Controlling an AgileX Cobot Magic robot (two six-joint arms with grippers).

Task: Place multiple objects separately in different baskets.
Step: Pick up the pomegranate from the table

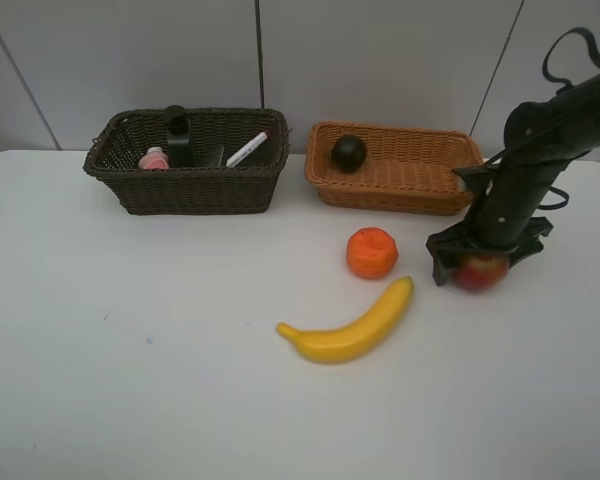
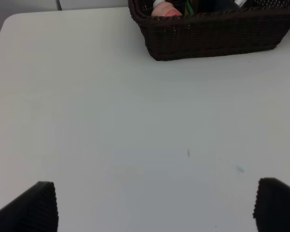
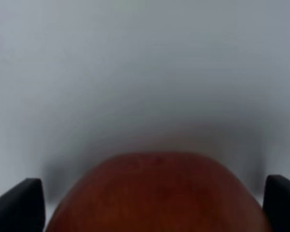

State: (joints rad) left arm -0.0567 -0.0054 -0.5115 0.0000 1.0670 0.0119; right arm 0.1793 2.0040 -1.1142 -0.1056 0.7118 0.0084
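Note:
A red apple (image 1: 480, 270) (image 3: 157, 193) rests on the white table at the right. My right gripper (image 1: 480, 262) (image 3: 150, 203) is lowered over it, open, one finger on each side. An orange (image 1: 371, 252) and a yellow banana (image 1: 350, 325) lie mid-table. The dark brown basket (image 1: 185, 188) (image 2: 212, 34) holds a pink bottle (image 1: 154, 159) (image 2: 164, 8), a black pump bottle (image 1: 178, 135) and a white marker (image 1: 247, 149). In the orange-tan basket (image 1: 390, 197) sits a dark mangosteen (image 1: 348, 152). My left gripper (image 2: 152, 205) is open over bare table, outside the high view.
Both baskets stand side by side at the back of the table (image 1: 130, 350), against a grey panelled wall. The right arm's black cables loop above the table's right edge.

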